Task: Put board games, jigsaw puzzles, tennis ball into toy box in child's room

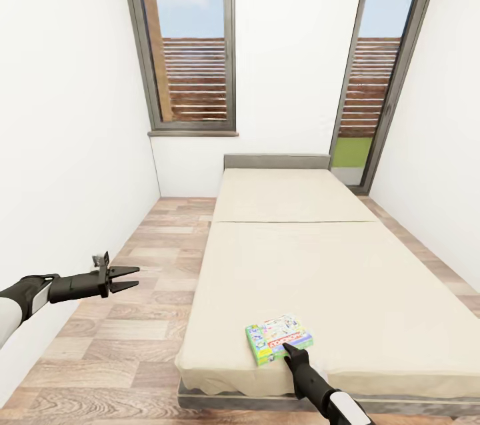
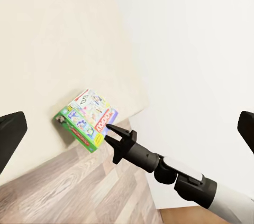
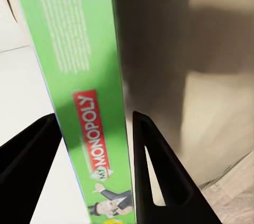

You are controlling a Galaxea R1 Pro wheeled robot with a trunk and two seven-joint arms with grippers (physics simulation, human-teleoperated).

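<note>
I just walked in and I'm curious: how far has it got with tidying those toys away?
One board game looks to be gone from the bed already, though the toy box is out of view from here. In hand: the right gripper has reached a board game lying near the foot of the bed, its fingers either side of the box's green edge. Whether they are squeezing it yet I cannot tell. The left gripper is open, holding nothing. Still left: lifting this game and carrying it away.

Right gripper (image 1: pixel 288 347) fingertips hidden against board game (image 1: pixel 279 338) near edge in head view. Board game side panel (image 3: pixel 84 97) cut off by frame edges, small print blurred in right wrist view.
</note>
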